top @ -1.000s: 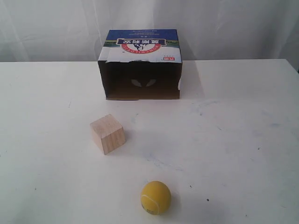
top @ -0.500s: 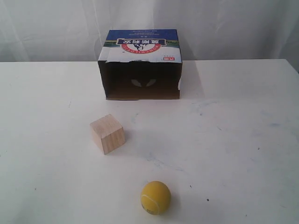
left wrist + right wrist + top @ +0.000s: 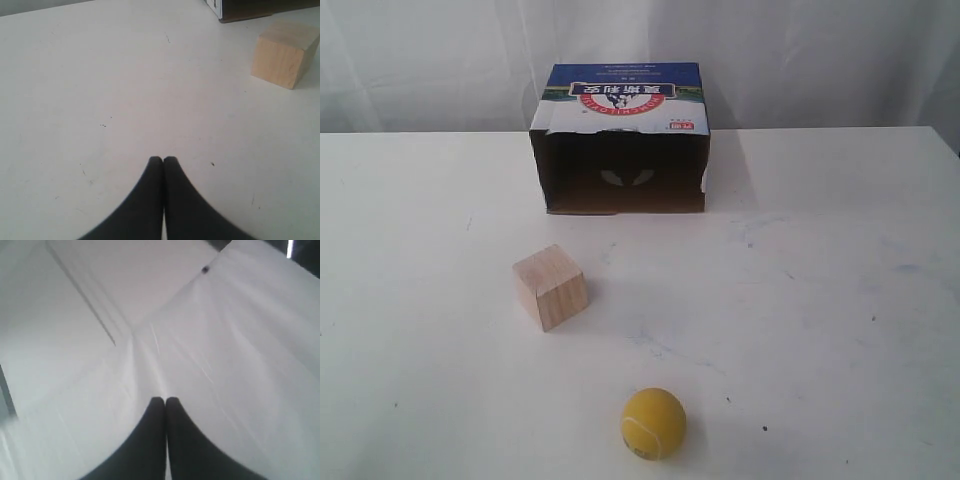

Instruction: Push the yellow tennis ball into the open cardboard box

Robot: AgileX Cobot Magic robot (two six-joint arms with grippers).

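Finds the yellow tennis ball (image 3: 653, 423) near the front edge of the surface (image 3: 820, 300), well apart from the open cardboard box (image 3: 623, 140), dark mouth facing it. Shows left pincer (image 3: 163, 160) and right pincer (image 3: 165, 400) both closed tip to tip, empty. Risks an off-centre shove sending the ball wide of the mouth or off the surface; risks clipping the wooden cube (image 3: 551, 287) left of the path.
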